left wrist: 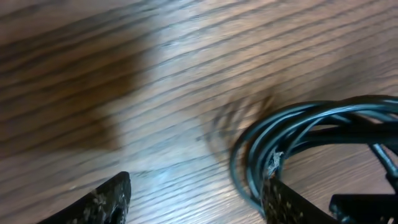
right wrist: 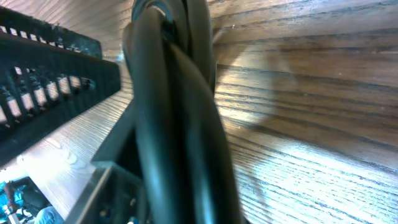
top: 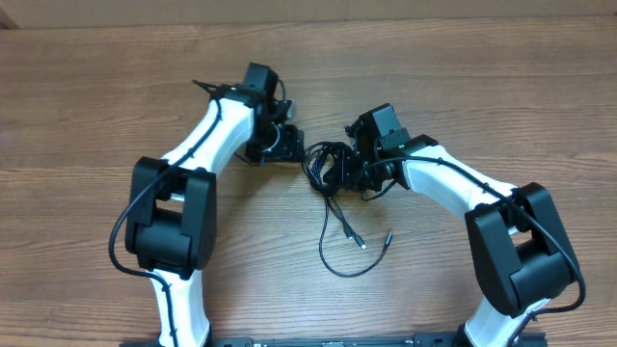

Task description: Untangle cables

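Observation:
The cables (top: 324, 164) are thin black cords bunched in a coil at the table's middle. Two loose ends trail toward the front, one with a silver plug (top: 361, 243). My left gripper (top: 292, 146) sits just left of the coil. In the left wrist view it (left wrist: 196, 190) is open, and its right finger rests on the edge of the coil (left wrist: 298, 134). My right gripper (top: 349, 166) is at the coil's right side. In the right wrist view the cable bundle (right wrist: 177, 124) fills the space between its jaws, and the fingers themselves are hidden.
The wooden table (top: 463, 87) stretches around both arms. The long loop of loose cable (top: 337, 262) lies between the arm bases at the front. A black ribbed part (right wrist: 50, 93) shows at the left of the right wrist view.

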